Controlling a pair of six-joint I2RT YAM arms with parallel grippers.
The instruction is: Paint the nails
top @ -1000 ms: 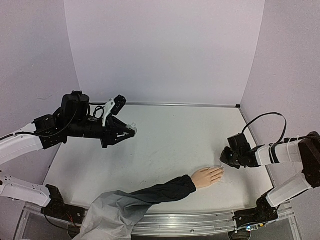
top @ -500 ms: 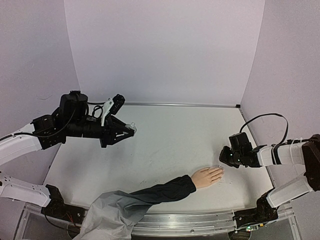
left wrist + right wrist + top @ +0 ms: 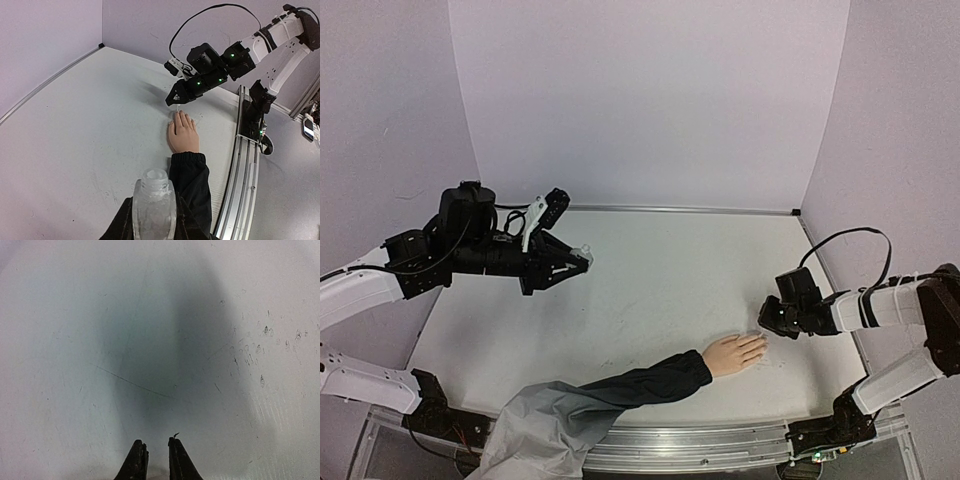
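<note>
The pale peach mannequin hand lies palm down near the table's front, in a dark navy sleeve. Its nails are skin-toned and barely distinguishable. My right gripper points down just beyond the fingertips, nearly shut on a small clear whitish item. In the right wrist view its narrow jaws hang over bare table, and the hand is out of that view. My left gripper is raised at the left, shut on a clear uncapped bottle.
A grey cloth trails from the sleeve over the front edge. A metal rail runs along the table's near edge. Purple walls close in the back and both sides. Small dark specks mark the table near the right gripper.
My left arm has drawn back slightly to the left with the bottle. My right gripper has only shifted a little by the fingertips.
</note>
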